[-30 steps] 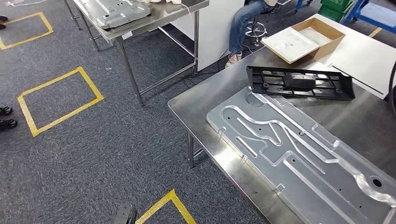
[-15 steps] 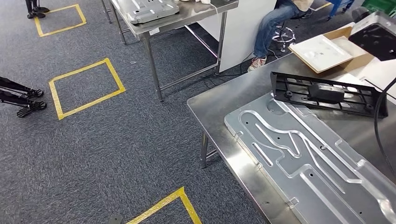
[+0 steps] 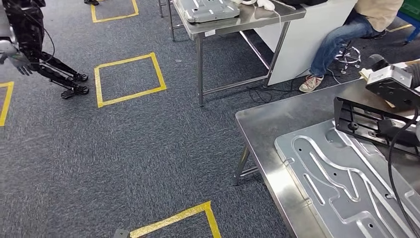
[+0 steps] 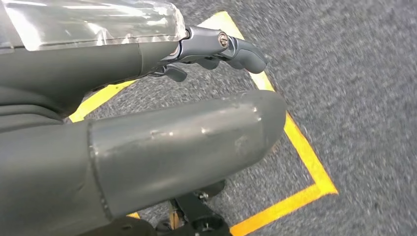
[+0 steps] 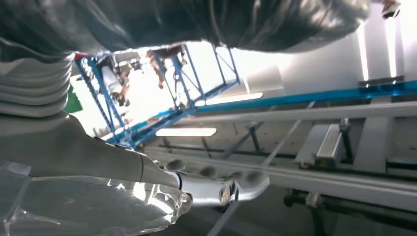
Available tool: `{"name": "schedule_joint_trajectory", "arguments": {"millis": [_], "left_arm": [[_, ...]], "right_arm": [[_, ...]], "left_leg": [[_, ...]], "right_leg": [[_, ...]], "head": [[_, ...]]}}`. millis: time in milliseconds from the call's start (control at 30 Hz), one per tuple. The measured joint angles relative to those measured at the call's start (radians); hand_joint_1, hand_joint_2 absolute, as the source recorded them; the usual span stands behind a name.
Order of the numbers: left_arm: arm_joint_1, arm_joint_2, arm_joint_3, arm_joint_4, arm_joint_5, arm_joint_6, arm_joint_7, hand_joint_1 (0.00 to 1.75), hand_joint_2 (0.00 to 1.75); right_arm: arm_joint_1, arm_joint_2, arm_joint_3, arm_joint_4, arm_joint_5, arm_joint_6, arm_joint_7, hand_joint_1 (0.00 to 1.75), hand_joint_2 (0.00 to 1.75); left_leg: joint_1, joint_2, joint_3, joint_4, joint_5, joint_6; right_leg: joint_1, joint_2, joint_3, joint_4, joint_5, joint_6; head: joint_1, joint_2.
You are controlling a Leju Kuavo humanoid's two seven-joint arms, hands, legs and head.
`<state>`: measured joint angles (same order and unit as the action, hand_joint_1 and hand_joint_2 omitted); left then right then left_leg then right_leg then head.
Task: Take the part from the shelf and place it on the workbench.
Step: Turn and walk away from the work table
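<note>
Head camera is looking down from high at carpet (image 3: 124,148) and workbench (image 3: 262,124). Left wrist camera is facing floor tape (image 4: 300,147) close up; right wrist camera is pointing upward.

No writing, label, brand or number can be read anywhere. The yellow tape rectangles (image 3: 130,79) on the grey carpet floor (image 3: 124,163) are plain outlines with no lettering. A small white sticker (image 3: 210,33) sits on the front edge of the far stainless steel surface (image 3: 237,22), but it is too small to make out. The grooved grey metal plate (image 3: 346,183) and the black plastic frame part (image 3: 369,126) carry no legible marks.
</note>
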<state>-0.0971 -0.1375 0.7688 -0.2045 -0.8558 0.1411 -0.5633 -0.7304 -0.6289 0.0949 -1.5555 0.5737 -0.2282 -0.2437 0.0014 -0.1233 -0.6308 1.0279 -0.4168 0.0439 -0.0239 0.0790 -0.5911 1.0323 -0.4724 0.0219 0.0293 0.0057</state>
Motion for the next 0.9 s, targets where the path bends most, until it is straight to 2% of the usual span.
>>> {"name": "schedule_joint_trajectory", "arguments": {"millis": [67,100,133,200,233,267,300,333,367,433,467,500,533,567,600,633,667,733,767,800,833,867,900], "left_arm": [[0.003,0.0,0.001,0.0,0.009,-0.001,0.0,0.0,0.0],[0.006,-0.001,0.002,0.0,0.014,-0.002,-0.001,0.0,0.0],[0.006,-0.002,0.003,0.0,0.018,-0.003,-0.002,0.0,0.0],[0.004,-0.006,0.005,0.0,0.022,-0.005,-0.004,0.0,0.0],[0.003,-0.008,0.006,0.0,0.024,-0.006,-0.004,0.0,0.0],[0.002,-0.011,0.006,0.0,0.025,-0.006,-0.005,0.0,0.0],[0.002,-0.013,0.006,0.0,0.027,-0.007,-0.006,0.0,0.0],[0.003,-0.015,0.007,0.0,0.028,-0.008,-0.007,0.0,0.0],[0.003,-0.017,0.007,0.0,0.029,-0.008,-0.008,0.0,0.0],[0.003,-0.018,0.009,0.0,0.031,-0.009,-0.01,0.0,0.0],[0.003,-0.018,0.01,0.0,0.032,-0.009,-0.011,0.0,0.0],[0.003,-0.019,0.011,0.0,0.032,-0.009,-0.012,0.0,0.0],[0.003,-0.02,0.013,0.0,0.032,-0.009,-0.012,0.0,0.0],[0.005,-0.02,0.014,0.0,0.031,-0.009,-0.012,0.0,0.0],[0.007,-0.021,0.015,0.0,0.03,-0.009,-0.012,0.0,0.0],[0.008,-0.022,0.015,0.0,0.029,-0.009,-0.013,0.0,0.0],[0.008,-0.024,0.016,0.0,0.029,-0.01,-0.013,0.0,0.0],[0.005,-0.029,0.016,0.0,0.027,-0.013,-0.015,0.0,0.0],[0.004,-0.032,0.016,0.0,0.026,-0.015,-0.015,0.0,0.0],[0.004,-0.034,0.016,0.0,0.025,-0.017,-0.015,0.0,0.0],[0.005,-0.036,0.016,0.0,0.025,-0.018,-0.015,0.0,0.0],[0.005,-0.037,0.016,0.0,0.023,-0.018,-0.014,0.0,0.0],[0.005,-0.039,0.016,0.0,0.021,-0.017,-0.013,0.0,0.0]], "right_arm": [[0.001,0.0,-0.007,-0.011,-0.002,0.01,0.0,0.0,0.0],[0.002,0.0,-0.01,-0.018,-0.004,0.013,0.001,0.0,0.0],[0.003,0.0,-0.012,-0.024,-0.007,0.016,0.001,0.0,0.0],[0.004,0.0,-0.019,-0.036,-0.012,0.019,0.001,0.0,0.0],[0.004,0.0,-0.023,-0.04,-0.013,0.021,0.001,0.0,0.0],[0.004,0.001,-0.025,-0.042,-0.014,0.024,0.001,0.0,0.0],[0.003,0.003,-0.026,-0.044,-0.014,0.028,0.001,0.0,0.0],[0.003,0.005,-0.026,-0.045,-0.013,0.03,0.001,0.0,0.0],[0.002,0.007,-0.026,-0.046,-0.013,0.032,0.001,0.0,0.0],[-0.001,0.01,-0.026,-0.048,-0.012,0.032,0.001,0.0,0.0],[-0.003,0.01,-0.026,-0.049,-0.012,0.032,0.001,0.0,0.0],[-0.004,0.01,-0.026,-0.05,-0.012,0.032,0.001,0.0,0.0],[-0.005,0.01,-0.026,-0.05,-0.012,0.032,0.001,0.0,0.0],[-0.005,0.01,-0.026,-0.052,-0.012,0.032,0.001,0.0,0.0],[-0.004,0.009,-0.026,-0.054,-0.012,0.033,0.001,0.0,0.0],[-0.003,0.009,-0.026,-0.055,-0.012,0.033,0.001,0.0,0.0],[-0.002,0.008,-0.026,-0.057,-0.013,0.033,0.001,0.0,0.0],[0.002,0.007,-0.027,-0.059,-0.013,0.032,0.0,0.0,0.0],[0.006,0.006,-0.027,-0.059,-0.012,0.032,0.0,0.0,0.0],[0.011,0.006,-0.027,-0.059,-0.012,0.032,0.0,0.0,0.0],[0.015,0.006,-0.027,-0.059,-0.012,0.032,0.0,0.0,0.0],[0.018,0.006,-0.027,-0.059,-0.012,0.032,0.0,0.0,0.0],[0.019,0.006,-0.027,-0.061,-0.012,0.032,0.0,0.0,0.0]], "left_leg": [[0.002,-0.02,-0.007,-0.003,0.004,-0.012],[0.0,-0.009,-0.009,0.002,0.0,-0.018],[-0.003,0.016,-0.018,0.023,-0.014,-0.024],[-0.004,0.086,-0.062,0.121,-0.069,-0.034],[-0.001,0.106,-0.096,0.19,-0.101,-0.038],[0.003,0.113,-0.124,0.248,-0.121,-0.041],[0.006,0.116,-0.139,0.279,-0.126,-0.044],[0.007,0.118,-0.135,0.272,-0.113,-0.044],[0.008,0.123,-0.11,0.224,-0.084,-0.044],[0.001,0.162,-0.033,0.083,-0.029,-0.036],[-0.003,0.179,-0.006,0.032,-0.015,-0.029],[-0.007,0.189,0.006,0.006,-0.012,-0.022],[-0.011,0.185,0.006,0.001,-0.013,-0.016],[-0.01,0.171,0.004,-0.002,-0.01,-0.01],[-0.009,0.159,0.005,-0.007,-0.007,-0.004],[-0.007,0.148,0.007,-0.013,-0.003,0.002],[-0.005,0.138,0.01,-0.019,0.002,0.008],[-0.003,0.117,0.013,-0.023,0.004,0.015],[-0.004,0.106,0.013,-0.023,0.004,0.016],[-0.004,0.092,0.013,-0.022,0.004,0.017],[-0.005,0.079,0.013,-0.02,0.004,0.017],[-0.005,0.066,0.013,-0.018,0.003,0.017],[-0.005,0.052,0.014,-0.015,0.002,0.016]], "right_leg": [[0.0,-0.019,0.003,-0.006,0.002,-0.004],[-0.002,-0.031,0.007,-0.011,0.004,-0.008],[-0.004,-0.045,0.012,-0.015,0.006,-0.014],[-0.002,-0.072,0.019,-0.021,0.007,-0.022],[0.0,-0.086,0.02,-0.021,0.005,-0.025],[0.002,-0.1,0.021,-0.02,0.004,-0.026],[0.003,-0.114,0.022,-0.019,0.003,-0.027],[0.003,-0.127,0.023,-0.018,0.001,-0.026],[0.003,-0.139,0.025,-0.018,-0.001,-0.025],[0.006,-0.162,0.03,-0.015,-0.008,-0.018],[0.009,-0.172,0.033,-0.014,-0.012,-0.014],[0.012,-0.182,0.034,-0.013,-0.014,-0.01],[0.014,-0.192,0.036,-0.014,-0.016,-0.006],[0.015,-0.202,0.038,-0.016,-0.016,-0.002],[0.013,-0.203,0.04,-0.015,-0.02,0.003],[0.01,-0.188,0.037,-0.004,-0.032,0.006],[0.007,-0.161,0.025,0.027,-0.054,0.009],[0.004,-0.1,-0.03,0.146,-0.119,0.011],[0.003,-0.086,-0.065,0.213,-0.146,0.012],[0.003,-0.08,-0.091,0.259,-0.156,0.013],[0.003,-0.079,-0.102,0.27,-0.147,0.013],[0.003,-0.077,-0.094,0.244,-0.119,0.011],[0.002,-0.071,-0.069,0.184,-0.077,0.009]], "head": [[0.0,0.0],[0.0,0.0],[-0.002,0.0],[-0.005,0.0],[-0.006,0.0],[-0.006,0.0],[-0.006,0.0],[-0.006,0.0],[-0.006,0.0],[-0.006,0.0],[-0.006,0.0],[-0.006,0.0],[-0.005,0.0],[-0.005,0.0],[-0.005,0.0],[-0.005,0.0],[-0.005,0.0],[-0.005,0.0],[-0.004,0.0],[-0.005,0.0],[-0.005,0.0],[-0.005,0.0],[-0.005,0.0]]}}
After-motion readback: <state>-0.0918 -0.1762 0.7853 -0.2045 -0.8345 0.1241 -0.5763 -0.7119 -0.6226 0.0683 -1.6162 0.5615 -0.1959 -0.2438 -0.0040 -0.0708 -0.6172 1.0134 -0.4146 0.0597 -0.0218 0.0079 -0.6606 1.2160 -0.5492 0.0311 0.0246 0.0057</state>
